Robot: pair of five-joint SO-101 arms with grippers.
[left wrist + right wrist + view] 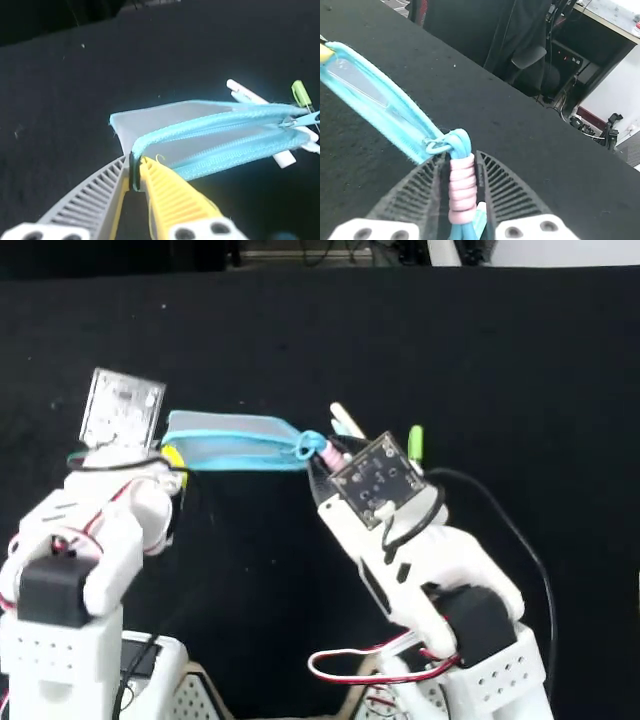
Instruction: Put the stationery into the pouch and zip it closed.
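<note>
1. Your left gripper [136, 167] is pinched hard on one end of the pouch [200, 132]. Its grey and yellow fingers are squeezed together on the blue zipper tape.
2. Your right gripper [461, 156] has the opposite end, clamped tight around the pink zipper pull [462, 190].
3. So the pouch is stretched out between your two grippers over the black table [400, 340]. From the left wrist view the zipper tapes gape apart.
4. The white pen [243, 91] and green pen [300, 92] sit by the pull end. The white one crosses the pouch's tip, and I can't tell if it's under it.
</note>
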